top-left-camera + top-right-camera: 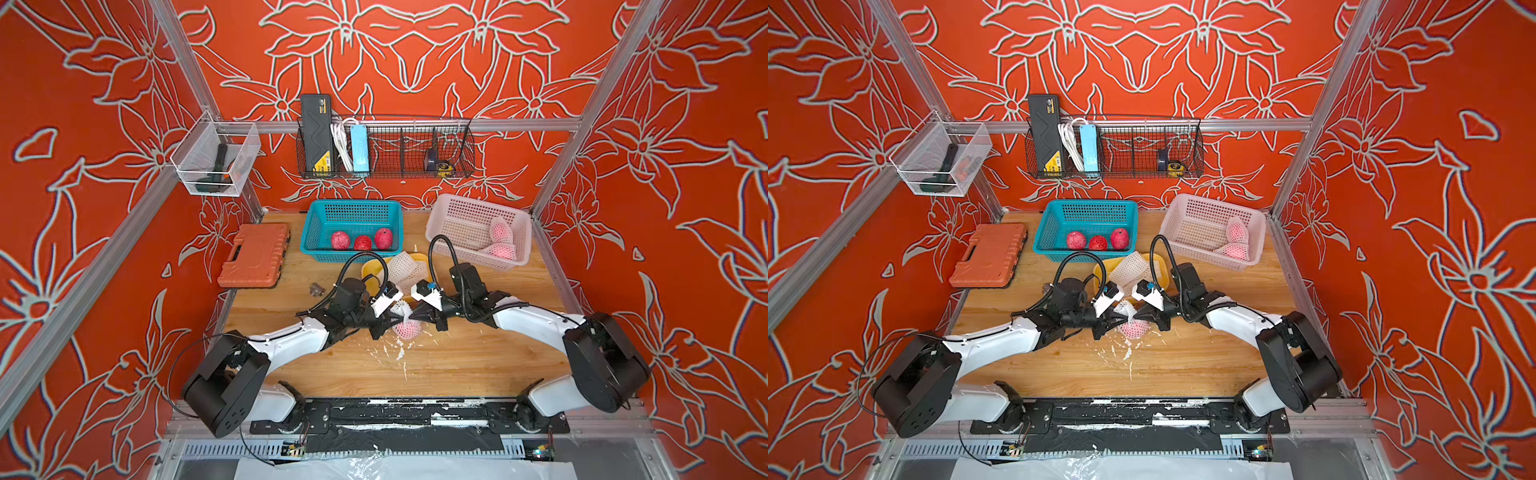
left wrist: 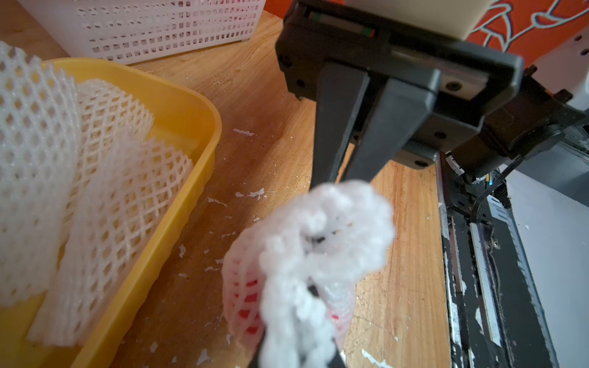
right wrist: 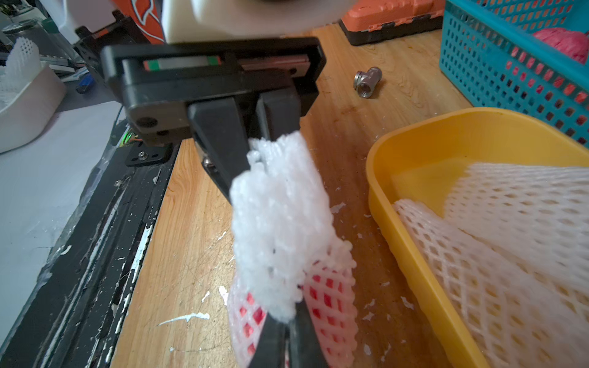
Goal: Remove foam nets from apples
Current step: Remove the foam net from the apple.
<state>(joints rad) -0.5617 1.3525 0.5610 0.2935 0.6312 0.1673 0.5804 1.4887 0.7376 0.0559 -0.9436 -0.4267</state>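
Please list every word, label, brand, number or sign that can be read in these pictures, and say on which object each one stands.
No text can be read with certainty in any view.
Black case in the wire basket: its yellow label carries dark print, too small to read.
Tape measure: yellow face, marks blurred.
Blue power strip: no lettering visible.
Orange tool case: no lettering visible.

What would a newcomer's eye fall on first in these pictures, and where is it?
At the middle of the table, the left pincer and right pincer both pinch the foam net bunched above one apple. Behind them, three bare apples glow red in the blue basket, with emptied nets lying in a yellow tray nearer.
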